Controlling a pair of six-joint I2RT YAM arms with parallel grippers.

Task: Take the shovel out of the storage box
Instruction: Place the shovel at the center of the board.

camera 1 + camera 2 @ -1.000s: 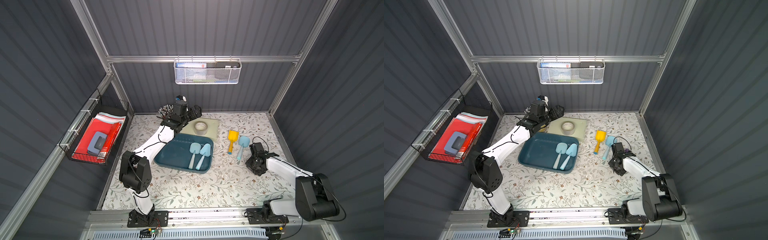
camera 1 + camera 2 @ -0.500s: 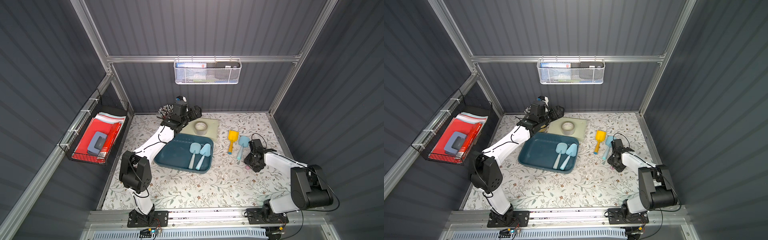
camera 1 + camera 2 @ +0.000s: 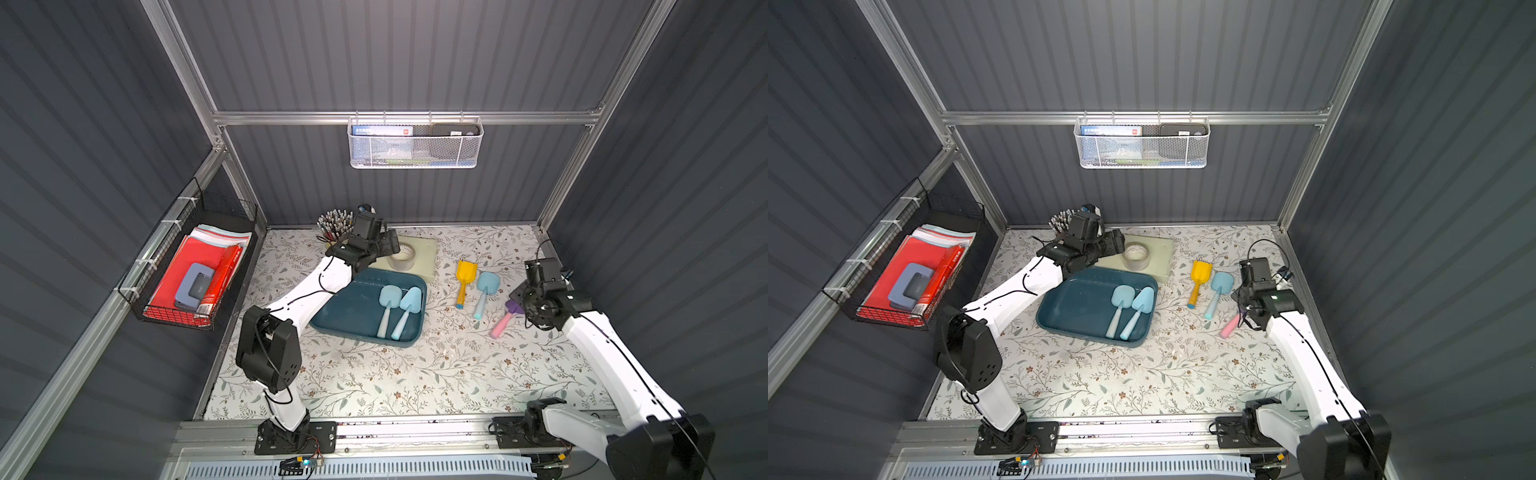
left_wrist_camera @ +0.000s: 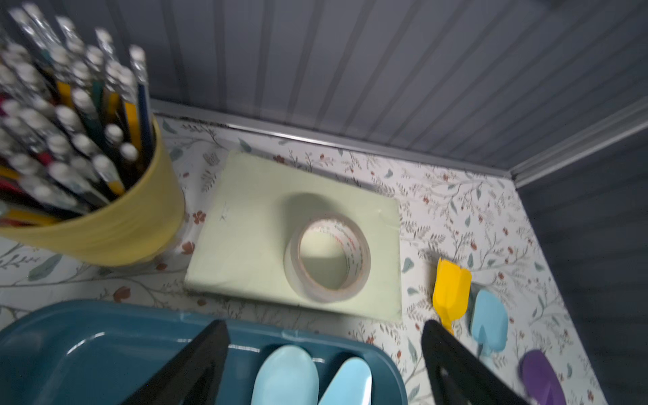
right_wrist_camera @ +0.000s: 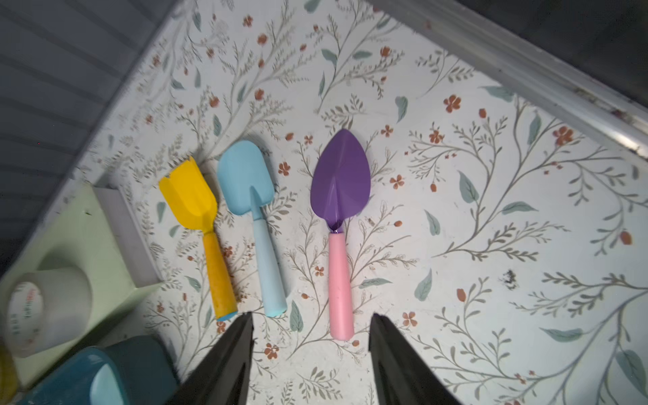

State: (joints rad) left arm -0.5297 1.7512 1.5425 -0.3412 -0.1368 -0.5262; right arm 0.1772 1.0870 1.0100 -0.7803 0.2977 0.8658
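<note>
- The storage box (image 3: 353,309) sat on the flowered desk (image 3: 374,374), toward its left side and a little behind the middle.
- Two pale blue shovels lay side by side inside it, against its right wall: a round-bladed shovel (image 3: 388,301) and a pointed shovel (image 3: 408,302), blades toward the back wall.
- The left pincer (image 4: 322,328) hung over the box's far rim, its jaws wide apart with nothing between them; in the left wrist view both blades showed below the gap.
- Three more shovels lay on the desk to the right of the box, well clear of it: a yellow shovel (image 5: 200,217), a blue desk shovel (image 5: 252,210) and a purple shovel (image 5: 340,210) with a pink handle.
- The right pincer (image 5: 311,317) hung well above the purple shovel, jaws parted and empty, the handle tip showing in the gap in the right wrist view.
- Behind the box a tape roll (image 4: 328,259) rested on a pale green pad (image 4: 252,228), beside a yellow pencil cup (image 4: 105,224).
</note>
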